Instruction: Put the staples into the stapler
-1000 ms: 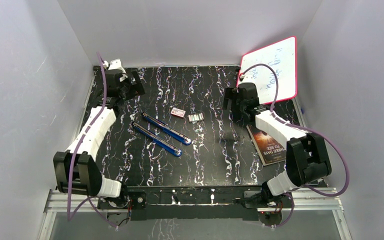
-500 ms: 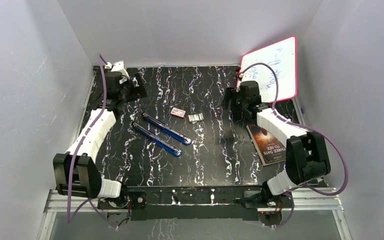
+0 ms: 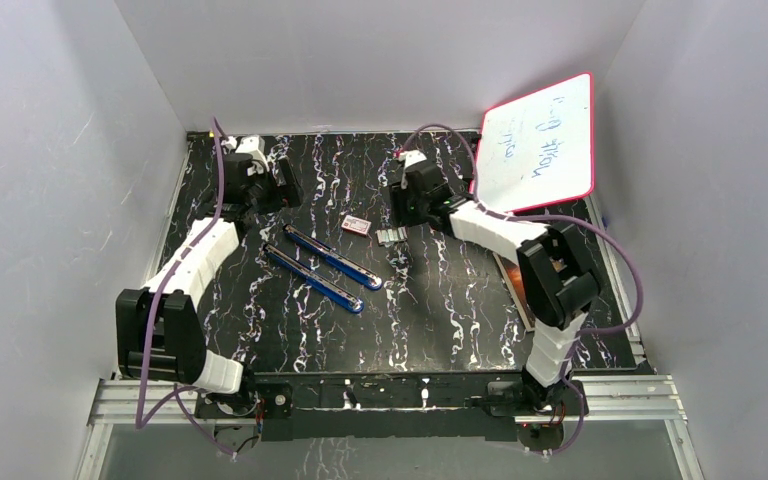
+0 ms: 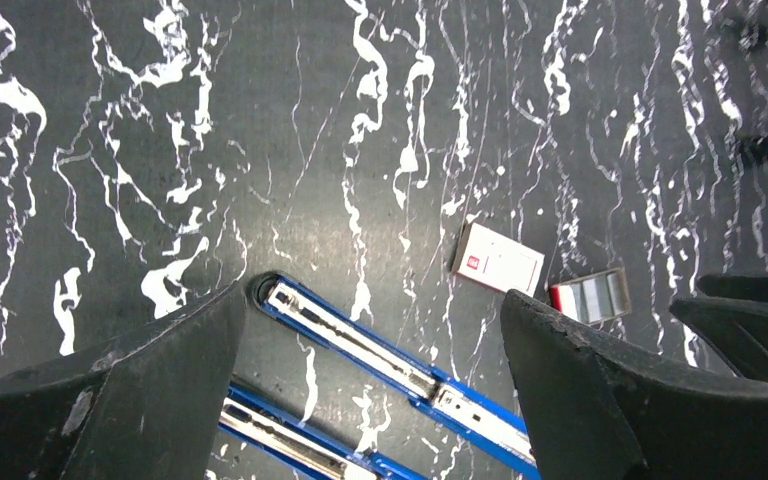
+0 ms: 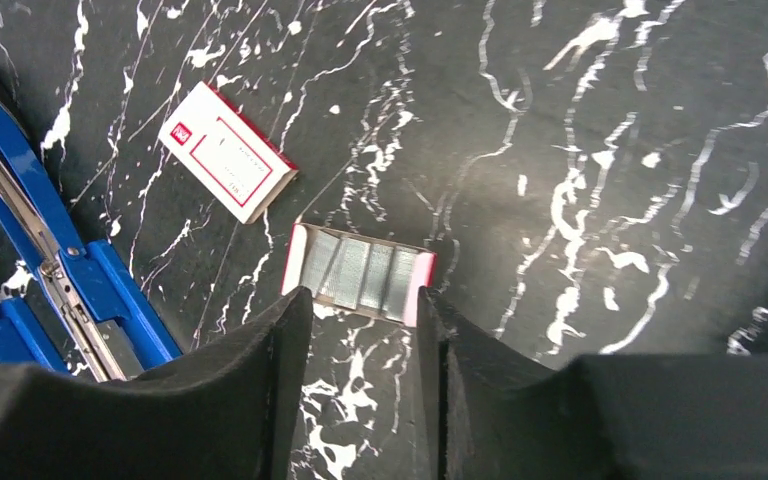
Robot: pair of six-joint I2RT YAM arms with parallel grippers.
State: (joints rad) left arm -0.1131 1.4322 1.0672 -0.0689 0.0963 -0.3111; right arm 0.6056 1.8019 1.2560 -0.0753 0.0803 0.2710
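**Right arm staged over staples, nothing gripped yet**

Top view: stapler [image 3: 325, 265] lies opened flat mid-surface with its channel exposed, so it looks ready to load. Staples [image 3: 391, 237] sit just right of it, beside the red-and-white box [image 3: 357, 225]. Right jaws hang near the staples, left jaws near the stapler's far end.

Left wrist: left jaws spread wide and empty, with the stapler's end framed between them. Probably staged to steady it.

Right wrist: right jaws narrowed to roughly the staples' width and empty, staples just past the tips. Reads as pre-grasp sizing.
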